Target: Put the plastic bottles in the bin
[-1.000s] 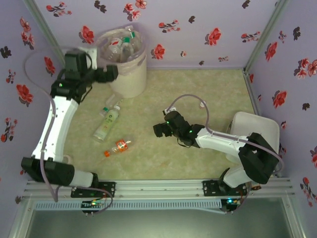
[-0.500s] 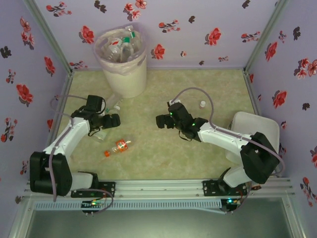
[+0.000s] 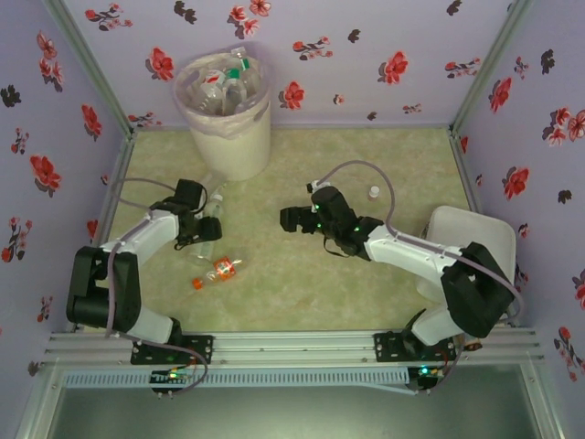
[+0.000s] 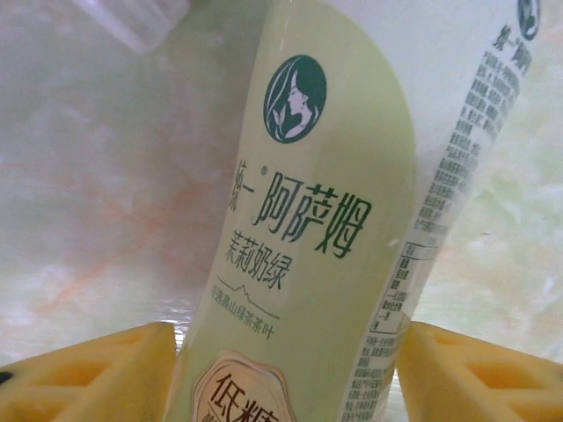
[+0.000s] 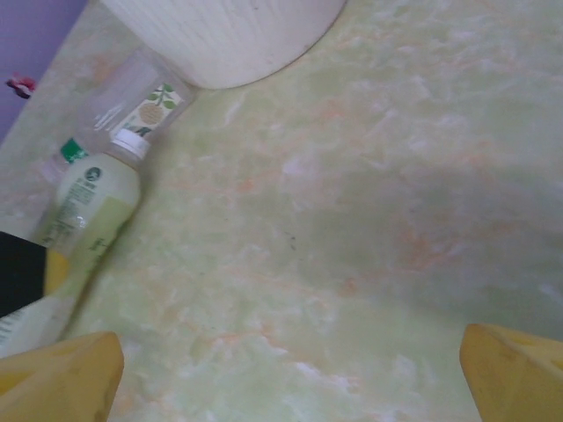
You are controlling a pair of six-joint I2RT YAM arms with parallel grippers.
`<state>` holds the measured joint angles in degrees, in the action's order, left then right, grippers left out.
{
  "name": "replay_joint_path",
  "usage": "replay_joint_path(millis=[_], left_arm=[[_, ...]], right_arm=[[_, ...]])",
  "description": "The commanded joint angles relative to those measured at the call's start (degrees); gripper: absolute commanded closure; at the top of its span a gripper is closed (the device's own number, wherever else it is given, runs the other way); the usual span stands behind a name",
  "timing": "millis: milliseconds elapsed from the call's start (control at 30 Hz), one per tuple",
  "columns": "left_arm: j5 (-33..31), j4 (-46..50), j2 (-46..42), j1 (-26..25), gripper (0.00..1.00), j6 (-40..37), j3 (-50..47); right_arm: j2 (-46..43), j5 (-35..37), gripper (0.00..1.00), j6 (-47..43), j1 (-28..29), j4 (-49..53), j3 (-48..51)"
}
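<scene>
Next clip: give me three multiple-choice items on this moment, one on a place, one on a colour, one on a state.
1. Where is the pale green bottle?
A. between the left gripper fingers
B. inside the bin
C. under the right arm

2. The small bottle nearest the table front edge is labelled:
A. blue
B. orange
C. black

3. The right gripper is:
A. shut on a bottle
B. shut on a cap
C. open, empty

Answers:
1 A, yellow pads flank it in the left wrist view.
2 B, its label shows orange.
3 C, its fingers spread over bare table.
</scene>
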<state>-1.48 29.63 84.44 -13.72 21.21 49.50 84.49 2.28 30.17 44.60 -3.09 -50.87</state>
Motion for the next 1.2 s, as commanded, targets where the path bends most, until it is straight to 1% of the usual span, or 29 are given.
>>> replay_joint_path(millis=[0,100,200,300,400,467,600,667,733,800,867,967,1100,1167], left_arm=[[1.65,-0.79,-2.54,-2.14,0.39,0.08,-0.45],[4.30,-1.88,-5.78,-3.55,0.43,0.10,-0.71],[6.31,-2.55,-8.58,-4.10,0.48,0.93,-0.39],[6.57,-1.71,-10.03,-4.48,0.51,0.76,0.40],[7.59,-2.82,-12.11,-5.44,0.52,-0.73,-0.02],[10.99,-6.52,-14.09,-6.19,0.55,-1.64,-1.28],[16.43,-15.64,-17.97,-7.85,0.56,-0.28,-4.06],[17.21,-19.68,-19.68,-7.88,0.58,2.67,-5.24],[18.26,-23.96,-20.38,-7.84,0.60,6.40,-6.07],[22.48,-30.58,-20.39,-7.82,0.60,9.90,-7.43],[25.31,-36.11,-19.92,-7.93,0.60,12.09,-8.67],[27.59,-37.75,-18.07,-8.76,0.61,11.50,-8.58],[31.89,-40.99,-16.48,-10.40,0.61,11.47,-8.67],[33.40,-40.28,-15.78,-11.02,0.61,10.77,-7.89]], right_arm=[[1.92,-5.76,0.03,3.51,-0.37,-3.27,-1.69],[2.81,-8.88,0.06,6.85,-0.49,-1.83,-5.02],[3.49,-9.77,0.09,11.09,-0.41,-1.35,-8.09],[5.43,-10.70,0.09,12.92,-0.45,-0.90,-10.49],[7.01,-12.69,0.10,15.62,-0.40,-4.77,-10.95],[8.42,-14.38,0.10,17.45,-0.44,-8.62,-11.47],[11.06,-16.80,0.08,18.82,-0.49,-11.06,-13.19],[10.69,-17.64,0.08,18.63,-0.73,-12.73,-11.90],[9.85,-19.78,0.10,18.20,-1.28,-15.52,-9.88],[8.94,-23.19,0.12,18.37,-2.23,-18.37,-7.84],[8.24,-26.07,0.13,19.31,-2.88,-22.11,-6.20],[7.67,-27.68,0.13,20.54,-3.51,-26.90,-4.34],[8.09,-26.35,0.12,20.45,-4.04,-28.58,-4.32],[8.62,-26.27,0.13,20.43,-4.30,-29.85,-4.93]])
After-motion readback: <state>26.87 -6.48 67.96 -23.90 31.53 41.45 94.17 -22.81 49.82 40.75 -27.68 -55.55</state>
